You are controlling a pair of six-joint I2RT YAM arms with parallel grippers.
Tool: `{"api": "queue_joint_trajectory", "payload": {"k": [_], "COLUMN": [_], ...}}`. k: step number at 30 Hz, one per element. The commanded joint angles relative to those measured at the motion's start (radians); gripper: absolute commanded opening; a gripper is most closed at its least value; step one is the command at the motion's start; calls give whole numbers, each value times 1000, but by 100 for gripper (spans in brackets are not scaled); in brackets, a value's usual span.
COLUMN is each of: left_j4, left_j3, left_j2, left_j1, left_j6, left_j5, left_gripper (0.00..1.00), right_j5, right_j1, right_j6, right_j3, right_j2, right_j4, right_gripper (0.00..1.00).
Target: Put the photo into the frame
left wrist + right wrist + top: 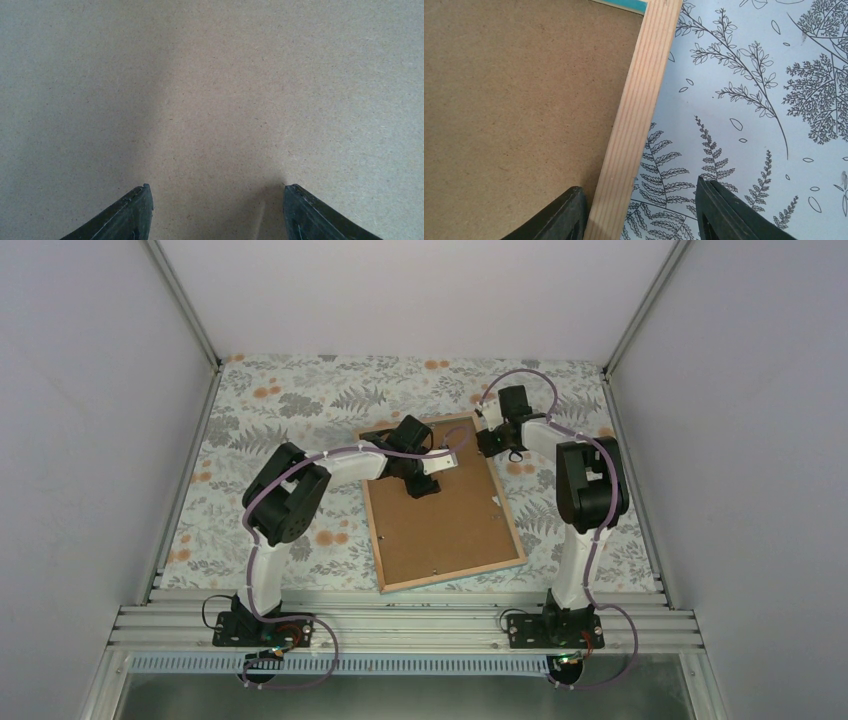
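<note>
Lying face down on the worktop (749, 150), the frame (640, 95) shows its pale wood back. Brown backing board (445, 525) fills it. Long axis runs near to far, the far end leaning a little left in the top view.

Photo: not in sight in any view. Cannot tell whether it sits under the board.

Right claw (638, 182): jaws apart, astride the frame's right rail close to the far right corner. One finger (569, 215) is over the board, just at the rail's inner edge. The other is out over the patterned cloth, clear of the outer edge. Nothing clamped. The rail runs lengthwise through the gap, so closing would pinch it across its width. Sliver of teal front peeks past the far end.

Left claw (216, 187): jaws apart, pointed down at the far part of the board, nothing between them. Contact with the board: cannot tell.

Judgement: the right arm is the one placed for the rail, and the rail sits off-centre in its gap, toward the board side.
</note>
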Motion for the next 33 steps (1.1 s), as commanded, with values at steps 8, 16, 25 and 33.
{"api": "queue_joint_trajectory", "payload": {"k": [8, 16, 25, 33], "left_j4": [-37, -46, -44, -43], "left_j3": [2, 17, 15, 19], "left_j2": [28, 40, 37, 40], "left_j1": [-5, -5, -6, -5], "left_j6": [6, 2, 0, -1], "left_j5": [-21, -14, -16, -13], "left_gripper": [66, 66, 66, 66], "right_j5": [26, -102, -181, -113], "right_j1": [-16, -17, -20, -32], "right_j6": [-97, -60, -164, -202], "right_j3": [-1, 80, -72, -264], "right_j2": [-39, -104, -308, -495], "right_j4": [-145, -230, -339, -419], "right_gripper": [58, 62, 89, 100]}}
